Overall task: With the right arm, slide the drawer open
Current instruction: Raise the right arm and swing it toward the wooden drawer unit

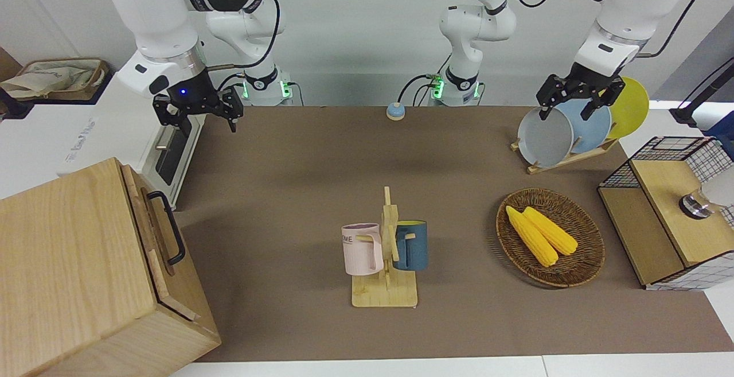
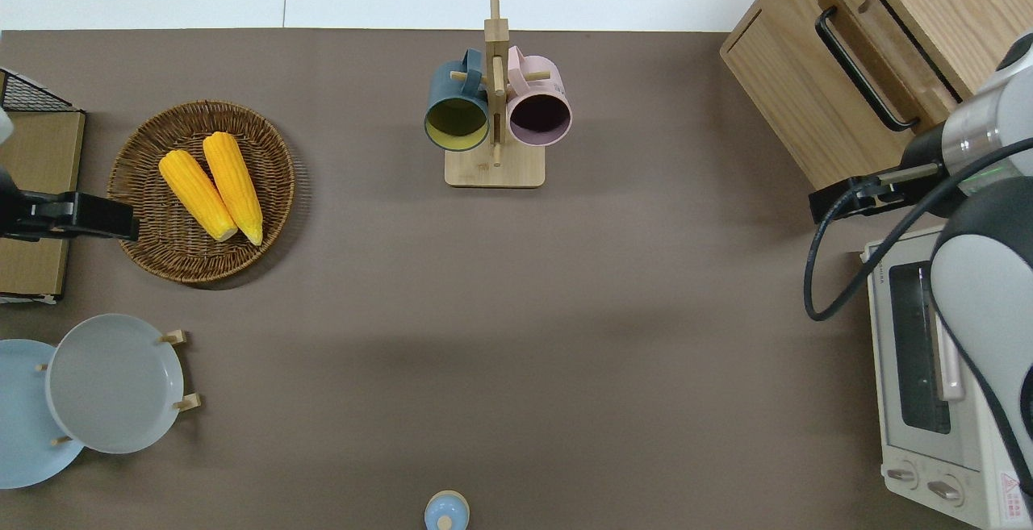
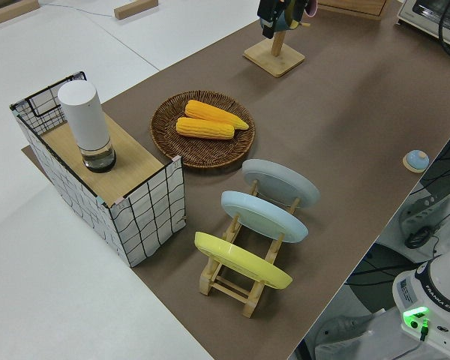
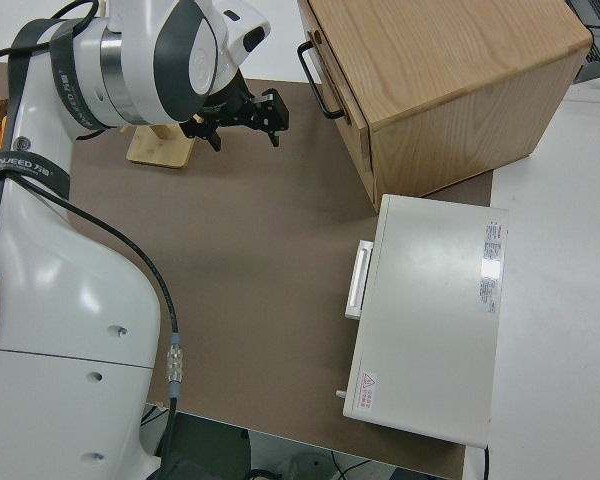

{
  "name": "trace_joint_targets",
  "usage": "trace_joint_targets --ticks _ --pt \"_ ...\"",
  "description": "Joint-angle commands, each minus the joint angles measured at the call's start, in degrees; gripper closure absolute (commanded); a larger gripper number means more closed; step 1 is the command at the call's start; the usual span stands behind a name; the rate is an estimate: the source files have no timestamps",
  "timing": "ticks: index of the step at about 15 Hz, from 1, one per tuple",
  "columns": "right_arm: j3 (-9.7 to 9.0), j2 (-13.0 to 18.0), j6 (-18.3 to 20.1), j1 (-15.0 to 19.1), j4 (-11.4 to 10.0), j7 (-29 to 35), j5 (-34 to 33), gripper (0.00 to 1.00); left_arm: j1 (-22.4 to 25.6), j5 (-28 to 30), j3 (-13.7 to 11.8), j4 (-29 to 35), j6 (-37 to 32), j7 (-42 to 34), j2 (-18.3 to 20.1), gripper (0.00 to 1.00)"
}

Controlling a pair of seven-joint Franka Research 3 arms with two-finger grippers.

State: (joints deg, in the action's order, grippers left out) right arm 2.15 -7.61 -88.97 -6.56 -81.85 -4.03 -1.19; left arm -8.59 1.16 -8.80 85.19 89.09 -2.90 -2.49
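The drawer (image 1: 150,225) is the top front panel of the pale wooden cabinet (image 1: 69,273) at the right arm's end of the table, farther from the robots than the toaster oven. Its black bar handle (image 2: 862,70) faces the mat, and the panel sits close against the cabinet. My right gripper (image 1: 202,121), with a blue light on its wrist, hangs open in the air over the mat between cabinet corner and oven. It shows too as the right gripper (image 2: 831,201) and the right gripper (image 4: 245,138), apart from the handle (image 4: 318,78). The left gripper (image 1: 567,107) is parked, open.
A white toaster oven (image 2: 928,377) stands beside the cabinet, nearer to the robots. A mug rack (image 1: 385,251) holds a pink and a blue mug mid-table. A wicker basket (image 1: 585,268) of corn, a plate rack (image 1: 565,156) and a wire-mesh box (image 1: 665,216) fill the left arm's end.
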Motion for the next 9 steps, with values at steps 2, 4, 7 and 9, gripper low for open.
trace_joint_targets --ticks 2,4,7,9 --pt "-0.13 -1.0 0.4 0.8 1.3 -1.4 -0.6 0.011 -1.0 -0.7 -1.0 -1.2 0.0 -0.4 -0.8 0.0" --pt "-0.04 -1.0 0.4 0.8 1.3 -1.4 -0.7 0.011 -1.0 -0.6 -1.0 -1.2 0.0 -0.4 -0.8 0.0" --pt "-0.04 -1.0 0.4 0.8 1.3 -1.3 -1.2 0.011 -1.0 -0.7 -1.0 -1.2 0.0 -0.4 -0.8 0.0" --pt "0.04 -1.0 0.4 0.9 1.3 -1.6 -1.7 0.011 -1.0 -0.6 -1.0 -1.2 0.0 -0.4 -0.8 0.0"
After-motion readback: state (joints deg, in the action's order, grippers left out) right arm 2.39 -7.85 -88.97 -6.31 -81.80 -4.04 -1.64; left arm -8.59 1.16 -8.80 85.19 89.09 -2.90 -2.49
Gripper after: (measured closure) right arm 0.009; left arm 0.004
